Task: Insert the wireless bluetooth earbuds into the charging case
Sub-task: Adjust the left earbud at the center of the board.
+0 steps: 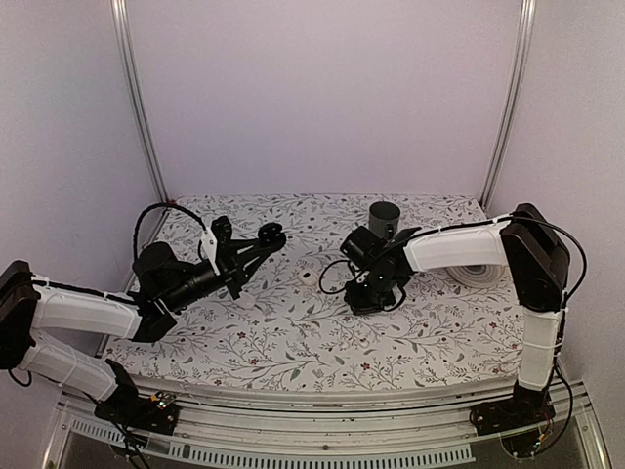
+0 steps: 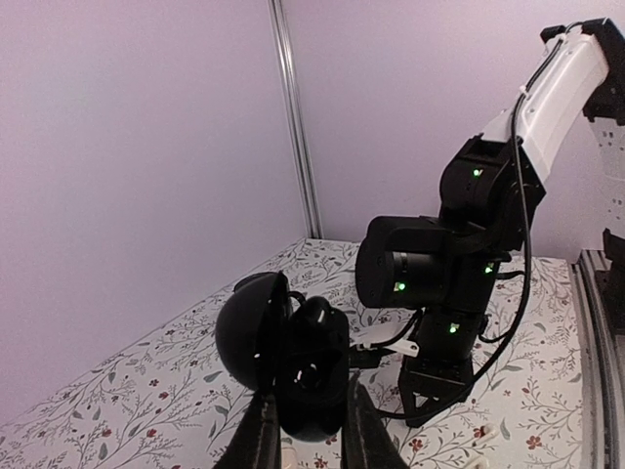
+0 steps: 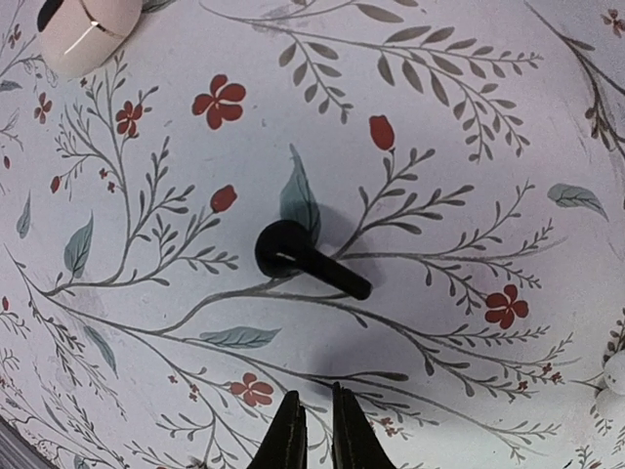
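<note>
Glossy black case (image 2: 312,363), lid open, clamped by left gripper (image 2: 311,418); stemmed black earbud (image 3: 305,256) seen ahead of nearly closed right gripper (image 3: 314,399).

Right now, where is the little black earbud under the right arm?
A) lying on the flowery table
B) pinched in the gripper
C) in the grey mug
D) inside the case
A: the earbud lies flat on the flowery table, clear of the right gripper, which has nothing between its fingers.
</note>
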Robot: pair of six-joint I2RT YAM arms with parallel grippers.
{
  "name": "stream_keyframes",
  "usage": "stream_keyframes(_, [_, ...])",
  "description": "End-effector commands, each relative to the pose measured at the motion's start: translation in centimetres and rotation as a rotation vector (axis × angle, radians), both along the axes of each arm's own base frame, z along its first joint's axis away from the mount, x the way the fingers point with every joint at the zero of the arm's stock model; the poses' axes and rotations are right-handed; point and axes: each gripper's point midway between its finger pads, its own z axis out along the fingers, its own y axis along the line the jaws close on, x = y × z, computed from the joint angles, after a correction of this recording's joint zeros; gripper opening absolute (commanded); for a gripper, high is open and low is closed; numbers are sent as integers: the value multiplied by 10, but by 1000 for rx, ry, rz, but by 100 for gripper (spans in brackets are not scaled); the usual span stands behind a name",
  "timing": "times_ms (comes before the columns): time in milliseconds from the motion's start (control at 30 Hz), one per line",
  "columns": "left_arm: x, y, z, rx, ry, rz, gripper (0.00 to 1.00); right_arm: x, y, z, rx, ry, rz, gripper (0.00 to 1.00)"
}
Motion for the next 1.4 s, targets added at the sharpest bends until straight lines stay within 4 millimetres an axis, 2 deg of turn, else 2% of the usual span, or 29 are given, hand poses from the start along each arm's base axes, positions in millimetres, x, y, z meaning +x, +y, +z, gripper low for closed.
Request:
stream_keyframes(0, [5,2,9,-16,-7,15,0,16,1,-9,35,5,-45,12])
stream_keyframes(233, [5,4,9,-17,-5,20,0,48,-3,-13,54,-14,-77,13])
stream_keyframes(500, [5,6,10,-18,-6,29,0,71,3,-13,55,-39,-55,13])
stream_keyframes(600, [5,6,11,-18,-7,30,0,74,4,-11,54,-51,-42,16])
stream_keyframes(733, [5,5,11,-16,-6,27,0,68,-7,-5,36,-68,-54,16])
stream_keyframes(900, [6,2,9,-13,-2,17,0,64,-15,26,108,-164,-82,24])
stream_keyframes(1033, [8,-1,10,-13,0,9,0,59,-16,37,158,-215,-96,26])
stream_keyframes(1100, [9,-2,10,-14,1,8,0,50,-11,38,155,-237,-87,29])
stream_keyframes(1233, [10,-3,10,-12,1,9,0,29,-1,27,143,-244,-77,33])
stream_keyframes(1367, [11,-4,11,-12,8,3,0,21,8,29,149,-268,-117,37])
